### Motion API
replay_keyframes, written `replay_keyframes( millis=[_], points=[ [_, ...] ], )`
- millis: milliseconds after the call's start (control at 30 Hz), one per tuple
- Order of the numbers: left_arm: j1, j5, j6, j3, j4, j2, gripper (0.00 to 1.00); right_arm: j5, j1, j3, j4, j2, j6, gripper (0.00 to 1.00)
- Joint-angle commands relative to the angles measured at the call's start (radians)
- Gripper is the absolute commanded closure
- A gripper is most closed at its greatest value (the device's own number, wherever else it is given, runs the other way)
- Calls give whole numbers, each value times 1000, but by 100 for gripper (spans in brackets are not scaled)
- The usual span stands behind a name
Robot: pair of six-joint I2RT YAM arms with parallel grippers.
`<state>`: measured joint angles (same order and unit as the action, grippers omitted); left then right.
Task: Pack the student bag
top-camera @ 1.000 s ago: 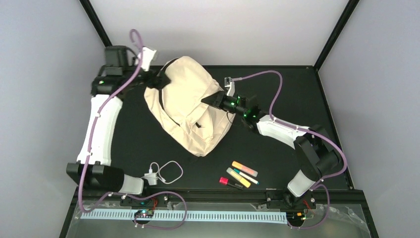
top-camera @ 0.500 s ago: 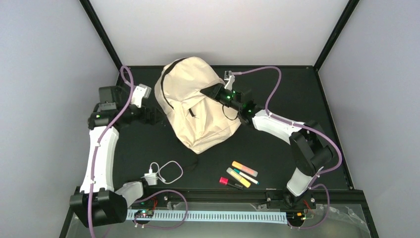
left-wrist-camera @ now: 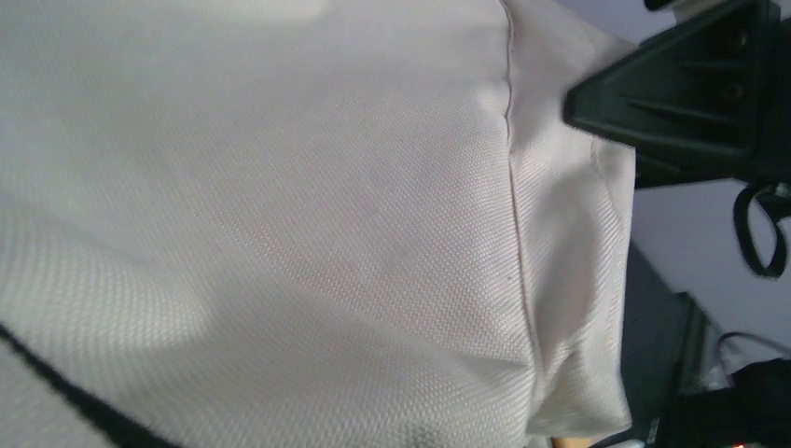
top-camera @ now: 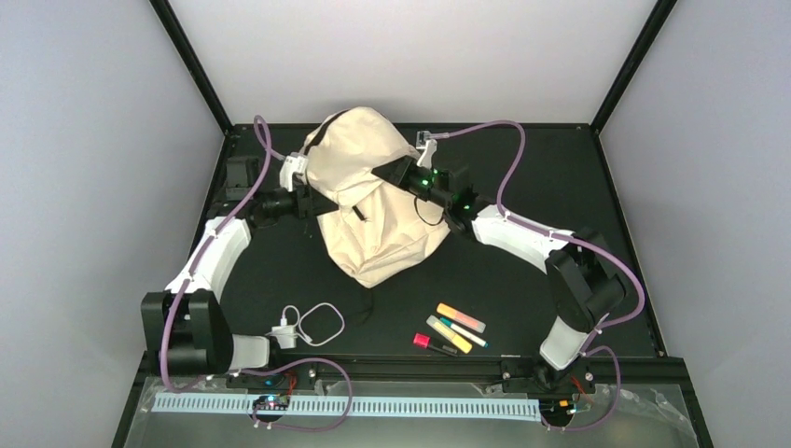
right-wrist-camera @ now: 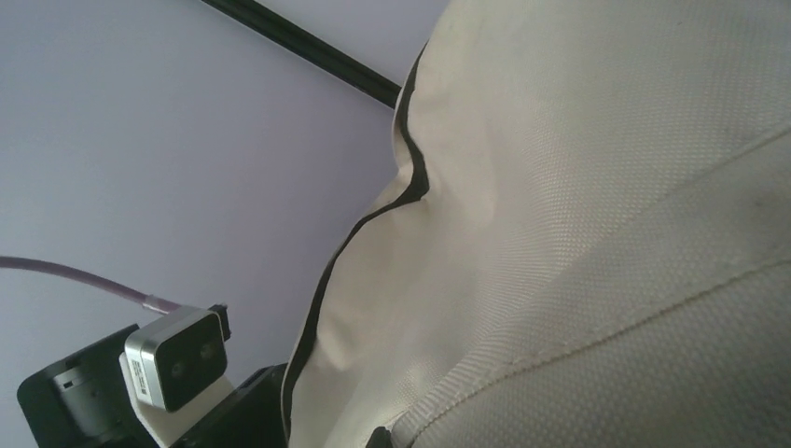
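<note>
No brand name or readable writing shows anywhere. The only label in sight is a small sticker on the side of the silver wrist camera (right-wrist-camera: 175,370), seen in the right wrist view, and its print is too small to read.

The student bag (top-camera: 382,233) sits at the far middle of the black table (top-camera: 560,168), bulging upward between the two arms. It is a soft cream-beige backpack of coarse woven cloth. A black strap (top-camera: 318,140) curves over its far left shoulder, a short dark zipper pull (top-camera: 359,213) hangs on its front, and a black strap end (top-camera: 364,304) pokes out from under its near edge. Up close, the left wrist view shows a straight stitched seam running down the cloth (left-wrist-camera: 280,233). The right wrist view shows dark piping tracing a wavy edge of the bag (right-wrist-camera: 606,233).

The left gripper (top-camera: 308,198) presses against the bag's left side. Its fingers are hidden against the cloth, so how wide they stand cannot be told. The right gripper (top-camera: 384,172) lies on the bag's upper right with its jaws closed. Whether any cloth is pinched between them cannot be made out.

Near the front edge, well apart from the bag, lie a white charger with a looped cable (top-camera: 308,327) on the left and four markers on the right: orange (top-camera: 461,316), yellow (top-camera: 451,333), green-tipped (top-camera: 466,334) and red (top-camera: 429,343).
</note>
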<state>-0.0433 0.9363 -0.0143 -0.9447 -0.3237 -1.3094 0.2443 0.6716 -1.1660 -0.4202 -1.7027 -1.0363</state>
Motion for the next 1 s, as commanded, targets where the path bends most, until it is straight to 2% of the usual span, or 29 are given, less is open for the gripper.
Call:
replay_keyframes(
  millis=[0, 67, 100, 133, 167, 200, 267, 400, 433, 533, 600, 667, 767, 833, 967],
  points=[
    [21, 108, -24, -19, 123, 8, 70, 24, 13, -57, -148, 64, 28, 99],
    [43, 130, -41, -9, 154, 48, 98, 47, 11, -64, -137, 66, 44, 99],
    [52, 144, -45, -10, 152, 70, 98, 62, 10, -83, -90, 70, 72, 94],
    [58, 154, -55, -14, 151, 89, 99, 70, 9, -114, -7, 78, 134, 82],
    [58, 160, -72, -21, 145, 105, 98, 71, 10, -153, 116, 88, 215, 59],
    [58, 150, -84, -36, 125, 113, 98, 58, 11, -190, 246, 101, 318, 46],
    [59, 113, -95, -70, 54, 115, 98, -13, 11, -202, 436, 149, 498, 39],
    [62, 91, -128, -68, 13, 117, 98, -99, 11, -92, 579, 287, 744, 37],
    [66, 92, -133, -70, 8, 118, 98, -86, 11, -73, 605, 311, 783, 39],
    [96, 79, -100, -103, -34, 114, 98, 86, 25, -28, 616, 347, 871, 49],
    [112, 56, -60, -135, -72, 108, 98, 162, 49, -21, 606, 334, 910, 52],
    [114, 46, -46, -152, -89, 105, 98, 166, 69, -48, 617, 294, 935, 59],
    [115, 41, -38, -158, -104, 106, 98, 178, 75, -111, 629, 209, 955, 63],
    [116, 42, -39, -157, -103, 108, 98, 200, 81, -162, 633, 150, 963, 62],
    [120, 38, -39, -162, -104, 103, 99, 257, 110, -232, 623, 71, 995, 51]
  ],
)
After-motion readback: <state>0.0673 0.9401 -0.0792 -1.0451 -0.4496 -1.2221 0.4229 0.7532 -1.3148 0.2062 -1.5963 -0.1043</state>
